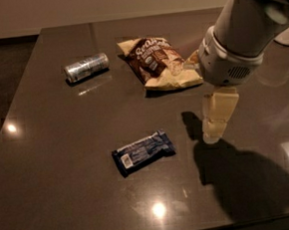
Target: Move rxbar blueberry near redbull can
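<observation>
The rxbar blueberry is a flat dark blue wrapped bar with a white label patch. It lies on the dark table at centre front. The redbull can is a slim silver can lying on its side at the back left. My gripper hangs from the white arm on the right, a little to the right of the bar and above the table. It holds nothing.
A brown-and-cream chip bag lies at the back centre, between the can and my arm. The table's front edge runs along the bottom and its left edge slants down the left side. A pale object sits at the far right edge.
</observation>
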